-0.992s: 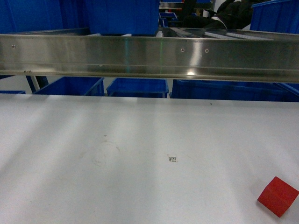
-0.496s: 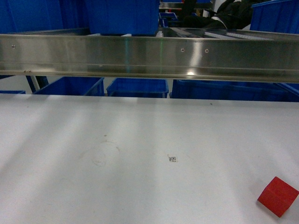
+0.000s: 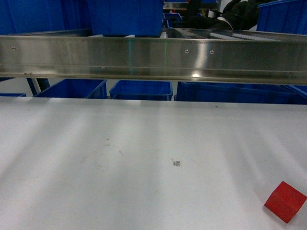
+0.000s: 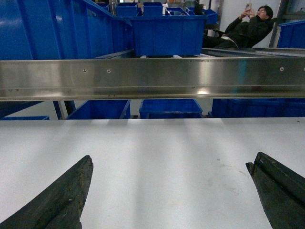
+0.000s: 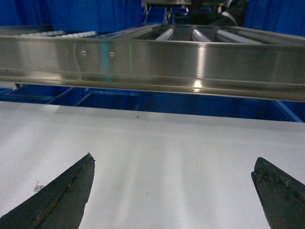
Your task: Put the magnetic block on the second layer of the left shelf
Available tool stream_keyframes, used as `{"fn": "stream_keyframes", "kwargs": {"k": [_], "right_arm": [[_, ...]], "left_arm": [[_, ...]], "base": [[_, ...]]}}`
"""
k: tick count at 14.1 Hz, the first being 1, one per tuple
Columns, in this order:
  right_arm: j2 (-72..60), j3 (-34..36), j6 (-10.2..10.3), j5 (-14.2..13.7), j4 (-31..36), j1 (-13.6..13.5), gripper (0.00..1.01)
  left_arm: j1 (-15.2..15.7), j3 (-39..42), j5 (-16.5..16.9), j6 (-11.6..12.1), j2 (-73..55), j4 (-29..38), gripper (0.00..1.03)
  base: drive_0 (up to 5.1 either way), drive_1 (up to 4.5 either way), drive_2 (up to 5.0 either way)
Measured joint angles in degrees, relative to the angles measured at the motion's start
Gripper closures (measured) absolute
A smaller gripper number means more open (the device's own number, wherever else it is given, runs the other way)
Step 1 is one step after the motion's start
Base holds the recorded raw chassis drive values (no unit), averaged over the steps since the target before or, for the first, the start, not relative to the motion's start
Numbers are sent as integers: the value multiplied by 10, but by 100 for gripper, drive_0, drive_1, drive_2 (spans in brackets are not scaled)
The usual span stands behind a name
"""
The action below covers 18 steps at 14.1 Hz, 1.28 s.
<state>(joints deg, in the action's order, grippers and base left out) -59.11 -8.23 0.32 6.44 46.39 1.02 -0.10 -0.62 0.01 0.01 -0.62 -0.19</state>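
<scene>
Open white tabletop [image 3: 144, 143] all round, steel rail [image 3: 153, 60] low across the far edge

A white tabletop [image 3: 120, 143] is spanned by a polished steel rail [image 3: 153, 57]; blue crates [image 3: 141, 89] are stacked behind.

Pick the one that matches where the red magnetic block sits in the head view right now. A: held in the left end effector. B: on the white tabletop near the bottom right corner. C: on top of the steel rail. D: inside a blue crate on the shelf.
B: the magnetic block lies on the bare white tabletop at the lower right of the head view, and both wrist views show open, empty end effectors.
</scene>
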Motion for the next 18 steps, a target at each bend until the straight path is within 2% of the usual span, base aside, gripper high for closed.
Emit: {"fn": "stream_keyframes", "kwargs": {"k": [2,3,5,7,8,9,13,18], "right_arm": [[-156,-85,-13,-2,1,-31,3],[-234,-109,-30,-5,-31,-57,3],[-289,-153,-47,-33,-47,-92,3],[-352,-212,-49,-48,-45,-116,3],[-381,-218,-49,-52,-47,-120,3],[-418,-209,-42,-68,-31,-117,3],[-414,-170,-35,-64,-10,-111,3],[-455,-155,-34,-64,14,-107,3]], "left_arm": [[0,0,0,0,0,0,5],[0,0,0,0,0,0,5],[0,0,0,0,0,0,5],[0,0,0,0,0,0,5],[0,0,0,0,0,0,5],[0,0,0,0,0,0,5],[0,0,0,0,0,0,5],[0,0,0,0,0,0,5]], "base": [[0,0,0],[0,0,0],[0,0,0],[0,0,0],[0,0,0],[0,0,0],[0,0,0],[0,0,0]]}}
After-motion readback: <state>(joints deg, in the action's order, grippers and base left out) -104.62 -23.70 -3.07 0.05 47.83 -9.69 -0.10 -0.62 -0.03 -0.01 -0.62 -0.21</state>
